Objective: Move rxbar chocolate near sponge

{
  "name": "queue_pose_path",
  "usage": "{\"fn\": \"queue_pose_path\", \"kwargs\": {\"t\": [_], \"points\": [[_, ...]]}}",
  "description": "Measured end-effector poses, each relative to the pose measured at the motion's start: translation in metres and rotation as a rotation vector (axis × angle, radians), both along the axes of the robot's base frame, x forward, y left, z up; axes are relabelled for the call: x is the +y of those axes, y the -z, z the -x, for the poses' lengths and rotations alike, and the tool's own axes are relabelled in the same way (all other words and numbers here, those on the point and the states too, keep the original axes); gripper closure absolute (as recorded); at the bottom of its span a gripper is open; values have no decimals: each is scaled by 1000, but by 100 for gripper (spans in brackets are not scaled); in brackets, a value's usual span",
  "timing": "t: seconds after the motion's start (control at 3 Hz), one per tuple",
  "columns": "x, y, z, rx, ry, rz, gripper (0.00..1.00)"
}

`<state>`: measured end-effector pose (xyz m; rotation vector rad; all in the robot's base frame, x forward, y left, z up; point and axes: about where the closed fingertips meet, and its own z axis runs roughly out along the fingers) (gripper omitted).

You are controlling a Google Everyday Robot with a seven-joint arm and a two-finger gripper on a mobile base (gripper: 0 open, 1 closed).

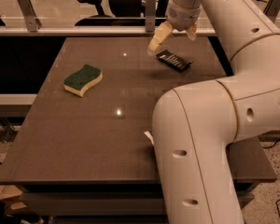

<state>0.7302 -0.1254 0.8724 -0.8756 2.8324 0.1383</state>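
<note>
The rxbar chocolate (174,60) is a small flat black wrapper with white lettering, lying at the far right of the brown table (107,139). The sponge (83,80), green on top with a pale yellow body, lies on the left part of the table, well apart from the bar. My gripper (175,37) hangs just above and behind the bar, open and empty. Its cream fingers (157,38) stand spread, one to the left of the bar's far end and one to the right.
My large white arm (210,139) fills the right foreground and hides the table's near right part. A small pale corner of something (149,136) peeks out from behind it. A railing (74,31) and office chairs stand beyond the far edge.
</note>
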Motion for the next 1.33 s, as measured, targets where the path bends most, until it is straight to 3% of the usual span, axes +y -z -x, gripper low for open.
{"fn": "queue_pose_path", "kwargs": {"t": [0.67,1.33], "points": [[-4,38,4,76,15,-3,0],[0,59,6,122,-5,3,0]]}}
